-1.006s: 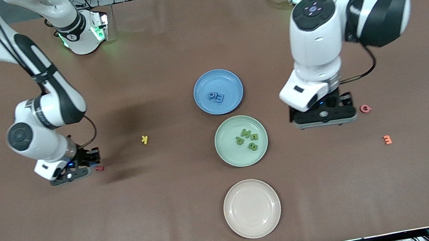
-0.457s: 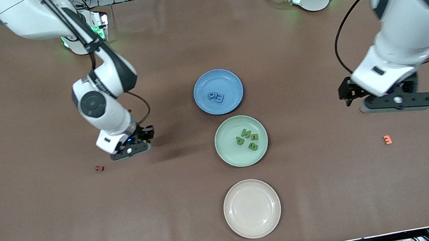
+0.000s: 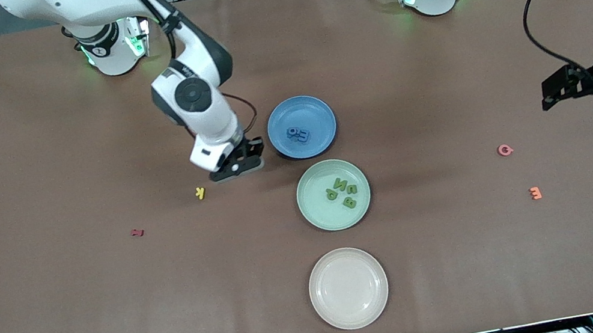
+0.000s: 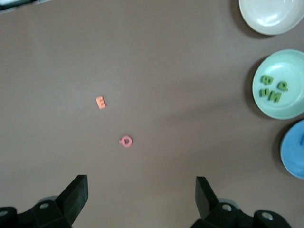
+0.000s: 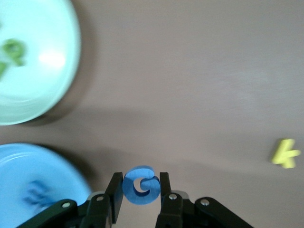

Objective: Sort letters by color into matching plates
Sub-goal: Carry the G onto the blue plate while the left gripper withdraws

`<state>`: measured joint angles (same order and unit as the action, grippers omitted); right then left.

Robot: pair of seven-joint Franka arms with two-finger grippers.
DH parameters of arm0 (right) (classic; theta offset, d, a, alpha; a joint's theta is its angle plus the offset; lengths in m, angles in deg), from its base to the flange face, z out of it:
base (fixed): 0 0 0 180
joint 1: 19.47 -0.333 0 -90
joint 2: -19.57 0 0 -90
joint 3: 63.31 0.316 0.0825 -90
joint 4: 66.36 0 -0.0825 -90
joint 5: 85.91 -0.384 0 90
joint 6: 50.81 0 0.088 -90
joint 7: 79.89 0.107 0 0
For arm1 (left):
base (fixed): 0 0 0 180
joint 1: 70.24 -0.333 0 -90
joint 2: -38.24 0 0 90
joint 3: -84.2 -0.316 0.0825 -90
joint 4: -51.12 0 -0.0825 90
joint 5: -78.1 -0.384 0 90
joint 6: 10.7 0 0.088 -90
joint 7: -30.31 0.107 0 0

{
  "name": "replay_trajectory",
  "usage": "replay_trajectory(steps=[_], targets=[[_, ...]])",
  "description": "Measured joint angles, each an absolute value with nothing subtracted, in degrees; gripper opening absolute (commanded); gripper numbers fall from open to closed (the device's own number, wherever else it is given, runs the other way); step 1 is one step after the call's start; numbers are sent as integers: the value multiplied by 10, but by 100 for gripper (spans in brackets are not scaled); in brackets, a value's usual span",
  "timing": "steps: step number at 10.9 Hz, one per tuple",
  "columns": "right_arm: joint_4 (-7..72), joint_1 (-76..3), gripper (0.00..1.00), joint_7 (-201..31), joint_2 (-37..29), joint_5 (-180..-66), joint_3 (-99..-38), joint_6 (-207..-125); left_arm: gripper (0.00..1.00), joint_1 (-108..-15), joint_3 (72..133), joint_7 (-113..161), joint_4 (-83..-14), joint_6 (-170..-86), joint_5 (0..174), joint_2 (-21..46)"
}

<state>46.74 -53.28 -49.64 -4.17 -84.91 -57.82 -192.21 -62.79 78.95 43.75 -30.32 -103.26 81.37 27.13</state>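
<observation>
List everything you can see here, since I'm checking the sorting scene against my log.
blue plate: one, blue, farthest from the front camera of the three; blue letters in it, count unclear.
green plate: one, pale mint, middle of the row; four green letters in it.
beige plate: one, pinkish beige, nearest the camera, nothing in it.
yellow letter: one, on the table.
red letter: one, toward the right arm's end.
pink letter: one, toward the left arm's end.
orange letter: one, nearer the camera than the pink.
blue letter: one, held.
right gripper: shut on it, beside the blue plate.
left gripper: open, over bare table at its end.
</observation>
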Motion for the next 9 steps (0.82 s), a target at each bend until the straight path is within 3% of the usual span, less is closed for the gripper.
replay_trajectory(steps=[5, 6, 7, 9], targets=[[375, -602, 25, -441, -129, -859, -555, -1921, 100, -653, 799, 438, -302, -952, 814, 335], [370, -605, 44, -433, -140, -859, -547, -1921, 100, -668, 808, 438, -304, -941, 814, 349], [368, -605, 99, -427, -147, -859, -540, -1921, 100, -676, 814, 438, -307, -936, 814, 363], [365, -605, 100, -404, -150, -859, -535, -1921, 100, -676, 826, 406, -319, -933, 814, 388]])
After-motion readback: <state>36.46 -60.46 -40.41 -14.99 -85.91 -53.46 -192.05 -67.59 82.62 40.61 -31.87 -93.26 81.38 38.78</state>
